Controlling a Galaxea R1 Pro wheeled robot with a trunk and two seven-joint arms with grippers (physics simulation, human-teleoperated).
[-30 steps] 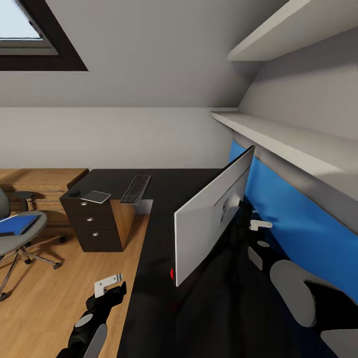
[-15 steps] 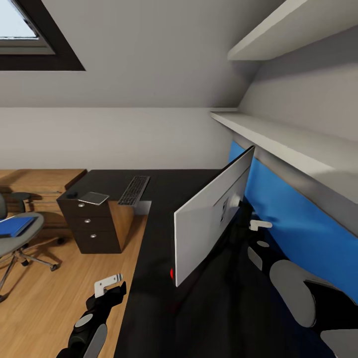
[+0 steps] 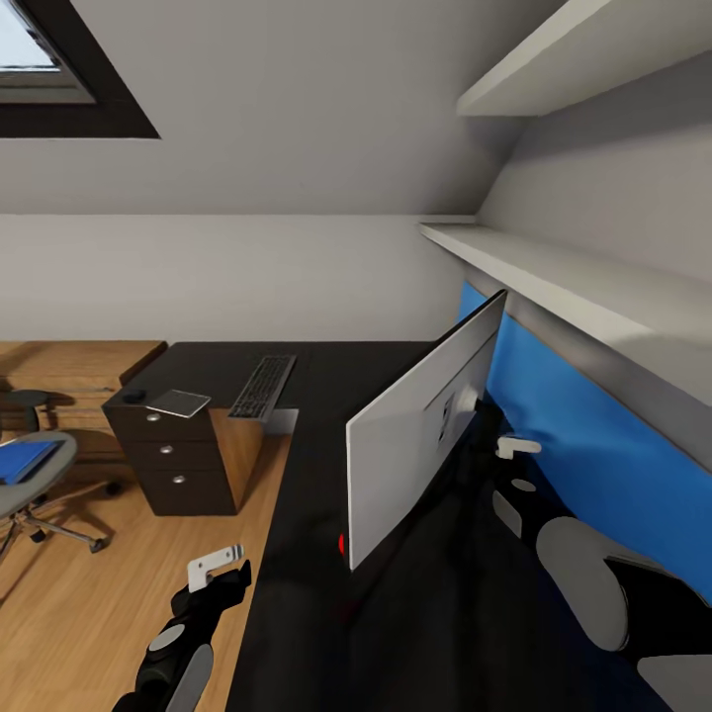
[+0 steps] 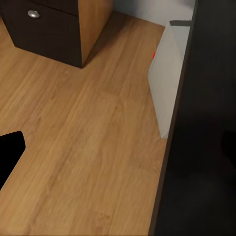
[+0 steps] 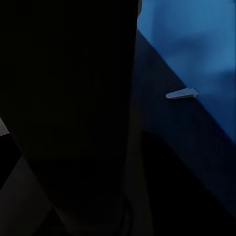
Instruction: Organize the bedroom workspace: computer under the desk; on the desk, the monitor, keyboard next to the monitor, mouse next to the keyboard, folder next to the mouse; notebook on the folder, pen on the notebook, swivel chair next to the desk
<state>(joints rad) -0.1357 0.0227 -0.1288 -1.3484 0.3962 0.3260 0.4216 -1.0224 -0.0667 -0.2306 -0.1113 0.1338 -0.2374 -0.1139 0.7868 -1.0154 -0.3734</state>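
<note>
– Grey plastic back, black front: the monitor (image 3: 420, 435) stands on the right part of the desk (image 3: 316, 603), close to the blue wall panel (image 3: 583, 445). Its back is turned to us and its screen faces away from the panel. How do we think it will handle?

– We judge it rigid but top-heavy: a wide, thin panel on a thin stand. The screen side is probably fragile and smooth, so we would not press there. We would rather take it low, at the stand or at the lower edge, so that it does not tip.

– Our right gripper (image 3: 516, 447) is just behind it, between the monitor and the panel. Does it hold something?

– We cannot tell. We see one pale finger there, and the right wrist view is mostly dark. For the left gripper (image 3: 214, 568), which hangs over the wooden floor (image 3: 99, 613) near the desk edge, we cannot tell either.

– And the other things?

– The keyboard (image 3: 262, 387) lies on the far part of the desk, and the mouse (image 3: 132, 396) is left of it above the drawers. The folder (image 3: 22, 460) is on the swivel chair (image 3: 40, 485), far left. It looks thin and light, maybe bendable, so we would take it by an edge. The computer (image 4: 169, 83) is under the desk, with its red light showing.
</note>
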